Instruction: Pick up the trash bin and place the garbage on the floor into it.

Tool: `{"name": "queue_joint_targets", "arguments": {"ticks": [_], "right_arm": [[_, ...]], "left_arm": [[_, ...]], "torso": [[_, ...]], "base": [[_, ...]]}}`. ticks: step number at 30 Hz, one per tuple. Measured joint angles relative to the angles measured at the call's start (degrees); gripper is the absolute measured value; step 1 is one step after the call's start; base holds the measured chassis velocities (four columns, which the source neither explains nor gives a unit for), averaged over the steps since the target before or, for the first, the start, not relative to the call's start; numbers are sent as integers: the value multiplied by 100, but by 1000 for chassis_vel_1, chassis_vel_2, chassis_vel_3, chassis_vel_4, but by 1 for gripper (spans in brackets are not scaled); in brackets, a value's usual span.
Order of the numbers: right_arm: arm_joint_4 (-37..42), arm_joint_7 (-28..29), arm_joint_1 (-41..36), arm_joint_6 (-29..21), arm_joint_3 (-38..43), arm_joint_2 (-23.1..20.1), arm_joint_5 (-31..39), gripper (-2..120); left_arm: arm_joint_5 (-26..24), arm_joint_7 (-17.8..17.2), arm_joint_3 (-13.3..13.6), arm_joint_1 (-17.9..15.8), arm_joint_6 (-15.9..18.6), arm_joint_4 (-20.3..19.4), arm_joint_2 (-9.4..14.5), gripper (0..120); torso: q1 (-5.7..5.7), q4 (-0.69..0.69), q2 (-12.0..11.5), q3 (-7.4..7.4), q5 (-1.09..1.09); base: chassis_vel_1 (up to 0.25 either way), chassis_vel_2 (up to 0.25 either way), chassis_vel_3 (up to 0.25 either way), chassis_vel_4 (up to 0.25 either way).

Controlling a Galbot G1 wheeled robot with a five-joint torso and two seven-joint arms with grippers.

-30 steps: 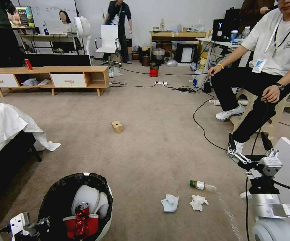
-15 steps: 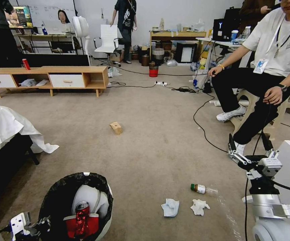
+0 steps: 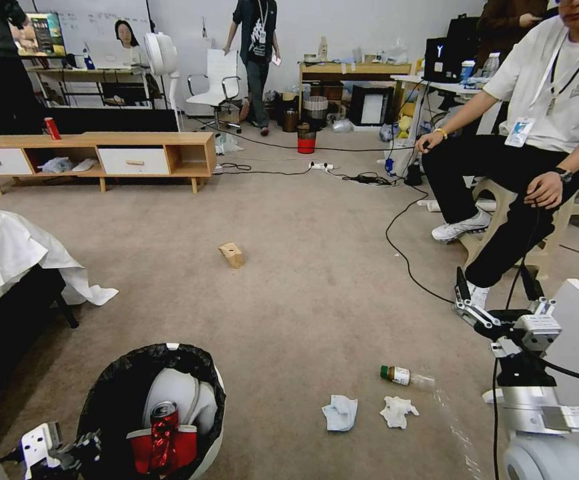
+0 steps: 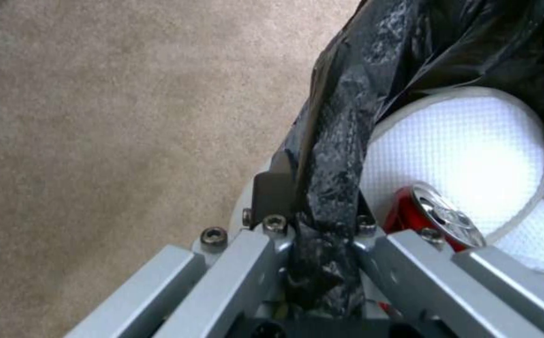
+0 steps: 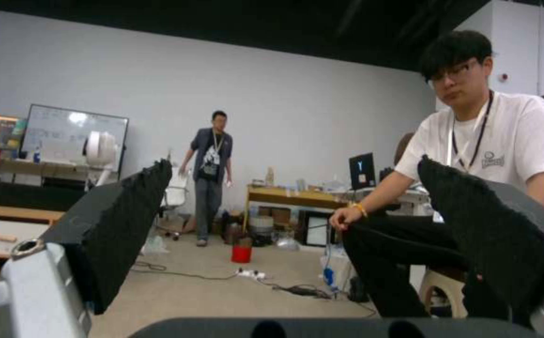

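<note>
1. Nearest the robot, at its lower left, the small round white plastic trash bin lined with a crinkly black bag is held by the left gripper, whose jaws are clamped on the bagged rim, as the left wrist view shows. A crushed red can and a crumpled red-and-white paper cup are seen inside, against a white curved lid piece.
2. At the lower right the right gripper is held above the beige-grey short-pile carpet floor, its black-padded jaws spread wide with nothing between them (plain in the right wrist view).
3. Just ahead on the carpet, two white tissue wads lie side by side, with a clear green-capped bottle on its side just beyond them.
4. Farther off, mid-floor, a tan cardboard box lies alone, well apart from the rest.
5. The step in hand is judged to be the approach to the nearest litter. The bin should be kept level and the rim grip firm; the open jaws are best brought down over one wad at a time, clear of the black cable to the right.
</note>
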Motion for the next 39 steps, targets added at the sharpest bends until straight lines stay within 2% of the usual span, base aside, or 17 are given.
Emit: {"name": "queue_joint_targets", "arguments": {"ticks": [9,10,11,12,13,14,16,17,19,21,22,24,26,27,28,30,39], "right_arm": [[-258,120,89,-30,-29,-117,-43,100],[-431,334,115,-355,-118,-464,15,100],[-431,334,115,-355,-118,-464,15,100],[-486,614,106,-822,-266,-786,216,100],[-480,1064,69,-1805,-530,-1184,678,100],[-480,1064,69,-1805,-530,-1184,678,100],[-455,1591,123,-3046,-1026,-1572,1526,100],[-455,1591,123,-3046,-1026,-1572,1526,100],[-456,1711,179,-3458,-1178,-1652,1850,100],[-454,1903,290,-4215,-1363,-1728,2711,100],[-454,1903,290,-4215,-1363,-1728,2711,100],[-480,2118,450,-4813,-1490,-1736,3324,100],[-502,2168,505,-4995,-1531,-1737,3491,100],[-540,2265,630,-5409,-1594,-1734,3854,100],[-540,2265,630,-5409,-1594,-1734,3854,100],[-702,2465,932,-6081,-1757,-1669,4479,100],[-1308,2479,1429,-6221,-2369,-1500,4657,100]], "left_arm": [[1,5,-3,-41,-6,50,16,2],[1,5,-3,-68,-6,88,28,2],[1,5,-3,-68,-6,88,28,2],[1,5,1,-94,-6,116,34,2],[6,5,14,-132,-7,154,35,2],[6,5,14,-132,-7,154,35,2],[23,6,52,-166,-7,184,17,2],[23,6,52,-166,-7,184,17,2],[34,7,76,-183,-5,196,15,2],[37,8,133,-250,7,243,48,2],[37,8,133,-250,7,243,48,2],[37,12,146,-259,10,276,59,2],[38,12,147,-260,11,286,64,2],[39,12,149,-263,11,296,71,2],[39,12,149,-263,11,296,71,2],[37,23,151,-268,12,305,74,2],[38,66,148,-236,9,339,87,2]], "torso": [[0,0,-1,0,1],[0,1,0,0,0],[0,1,0,0,0],[0,1,0,0,1],[0,0,0,0,-2],[0,0,0,0,-2],[0,0,0,0,0],[0,0,0,0,0],[0,1,0,0,1],[0,-1,0,0,0],[0,-1,0,0,0],[0,0,0,0,0],[0,0,0,0,0],[0,1,0,0,0],[0,1,0,0,0],[0,0,0,0,0],[0,0,0,0,0]], "base": [[0,0,0,0],[0,0,0,0],[0,0,0,0],[0,0,0,0],[0,0,0,0],[0,0,0,0],[0,0,0,0],[0,0,0,0],[0,0,0,0],[0,0,0,0],[0,0,0,0],[0,0,0,0],[0,0,0,0],[0,0,0,0],[0,0,0,0],[0,0,0,0],[0,0,0,0]]}}
